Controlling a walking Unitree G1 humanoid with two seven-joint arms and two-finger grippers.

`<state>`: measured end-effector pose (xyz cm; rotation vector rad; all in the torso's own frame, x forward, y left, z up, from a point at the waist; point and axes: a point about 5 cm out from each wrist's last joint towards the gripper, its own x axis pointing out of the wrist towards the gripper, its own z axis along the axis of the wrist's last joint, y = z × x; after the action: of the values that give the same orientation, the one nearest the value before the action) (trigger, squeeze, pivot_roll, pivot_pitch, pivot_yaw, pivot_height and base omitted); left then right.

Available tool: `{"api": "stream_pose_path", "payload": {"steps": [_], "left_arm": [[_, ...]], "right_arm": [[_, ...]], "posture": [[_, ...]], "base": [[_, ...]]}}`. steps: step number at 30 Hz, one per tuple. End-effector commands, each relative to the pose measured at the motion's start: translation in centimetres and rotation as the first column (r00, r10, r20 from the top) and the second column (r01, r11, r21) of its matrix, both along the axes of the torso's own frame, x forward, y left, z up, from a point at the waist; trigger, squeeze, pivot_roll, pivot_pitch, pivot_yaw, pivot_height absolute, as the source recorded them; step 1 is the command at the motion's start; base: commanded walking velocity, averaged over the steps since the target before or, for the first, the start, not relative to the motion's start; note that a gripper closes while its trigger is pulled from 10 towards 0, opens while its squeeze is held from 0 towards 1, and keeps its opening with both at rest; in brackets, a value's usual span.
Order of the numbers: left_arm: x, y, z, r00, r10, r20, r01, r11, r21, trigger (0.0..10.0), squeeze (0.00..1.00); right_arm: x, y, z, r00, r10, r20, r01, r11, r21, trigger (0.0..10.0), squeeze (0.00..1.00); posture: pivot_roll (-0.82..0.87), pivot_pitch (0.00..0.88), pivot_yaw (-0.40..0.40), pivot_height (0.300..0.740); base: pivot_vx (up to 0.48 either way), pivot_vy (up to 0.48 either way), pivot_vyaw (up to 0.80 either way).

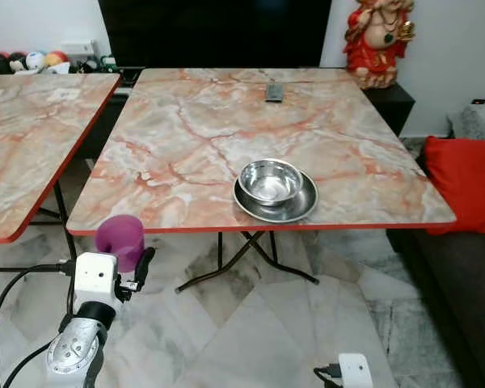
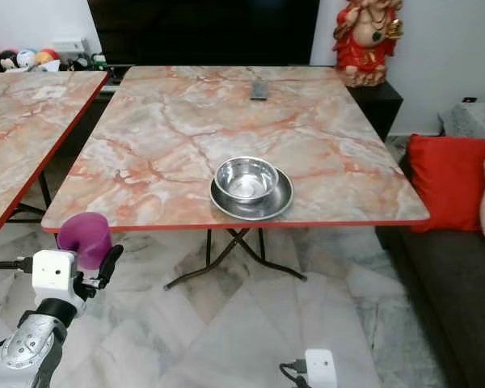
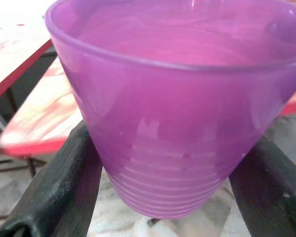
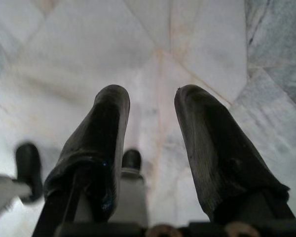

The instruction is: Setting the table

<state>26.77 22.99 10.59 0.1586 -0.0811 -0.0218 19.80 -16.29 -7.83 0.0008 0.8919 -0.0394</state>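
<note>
A purple cup is held upright, mouth up, just short of the near edge of the table and a little above its top. It is pinched by the left gripper, one black finger pressed against each side of the ribbed lower wall. That low hold leaves the rim free and keeps the cup level, which would suit setting it down flat.

On the table, close to the near edge, a steel bowl sits inside a steel plate. This stack is judged to be the start of a place setting, and the cup probably belongs beside it. The cup is well apart from it, off toward the table's left corner, so a move over the red edge and a reach to the right would be needed.

The right gripper hangs idle over the marble floor, its fingers slightly parted with nothing between them.

A remote control lies near the far edge, clear of the setting. A second table stands to the left, and a red cushion is seen to the right.
</note>
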Motion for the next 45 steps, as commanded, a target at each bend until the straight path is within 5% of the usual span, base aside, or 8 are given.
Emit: {"api": "stream_pose_path", "payload": {"steps": [1, 25, 45], "left_arm": [[0.3, -0.8, 0.4, 1.000, -0.028, 0.014, 0.027, 1.000, 0.014, 10.0, 0.00], [0.7, -0.4, 0.9, 1.000, -0.004, 0.026, 0.003, 1.000, 0.008, 10.0, 0.00], [0.9, 0.5, 1.6, 0.998, 0.052, 0.041, -0.051, 0.999, -0.012, 10.0, 0.00]], "right_arm": [[-0.4, -0.9, -0.2, 1.000, -0.020, -0.013, 0.019, 1.000, -0.017, 10.0, 0.00], [-0.5, -0.8, -0.2, 1.000, -0.012, -0.015, 0.012, 1.000, -0.014, 10.0, 0.00], [-0.4, -0.8, -0.2, 1.000, -0.006, -0.020, 0.005, 1.000, -0.013, 10.0, 0.00]], "posture": [[0.04, 0.076, -0.007, 0.740], [0.04, 0.061, -0.005, 0.740], [0.05, 0.078, -0.011, 0.740]], "base": [[0.379, 0.000, 0.00], [0.371, 0.000, 0.00], [0.000, -0.078, 0.00]]}}
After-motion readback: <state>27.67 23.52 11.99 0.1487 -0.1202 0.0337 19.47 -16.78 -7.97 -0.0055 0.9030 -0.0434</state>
